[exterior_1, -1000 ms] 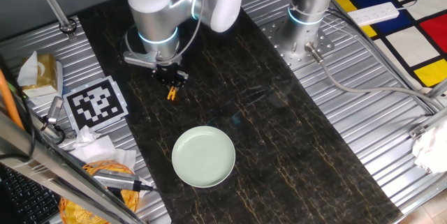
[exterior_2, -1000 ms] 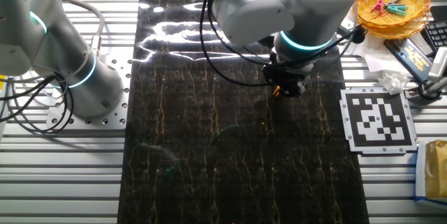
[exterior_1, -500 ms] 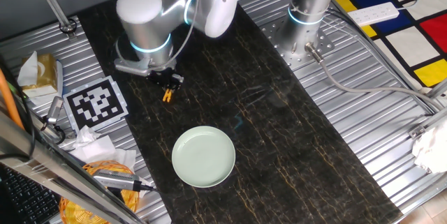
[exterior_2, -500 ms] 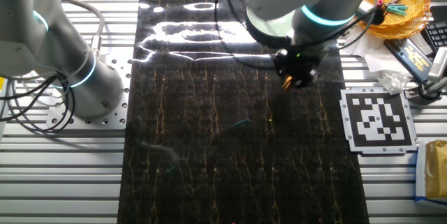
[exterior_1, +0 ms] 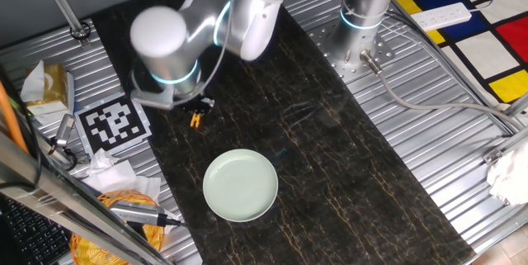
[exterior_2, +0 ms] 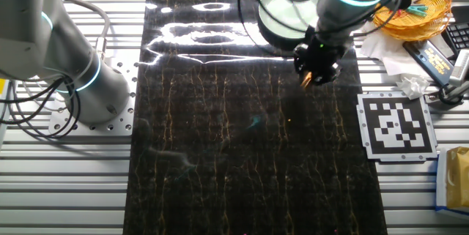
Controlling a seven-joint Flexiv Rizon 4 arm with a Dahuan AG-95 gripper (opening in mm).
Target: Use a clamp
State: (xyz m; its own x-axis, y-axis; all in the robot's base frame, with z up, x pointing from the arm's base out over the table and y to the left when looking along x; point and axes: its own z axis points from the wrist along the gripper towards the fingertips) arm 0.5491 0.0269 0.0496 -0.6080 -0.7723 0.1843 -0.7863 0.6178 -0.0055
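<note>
One fixed view: marker card (exterior_1: 115, 124) beside clamp (exterior_1: 196, 119).

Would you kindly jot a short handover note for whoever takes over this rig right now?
Claw: shut on the clamp, held above the dark mat; orange tip points down.
Plate: pale green, empty, on the mat nearer the front edge, apart from the claw.
Basket: beside the mat, holds more clips.
Done: clamp picked up and carried.
Left: it is not yet clipped onto anything; probably bring it to the plate rim, though the target is a guess.
</note>
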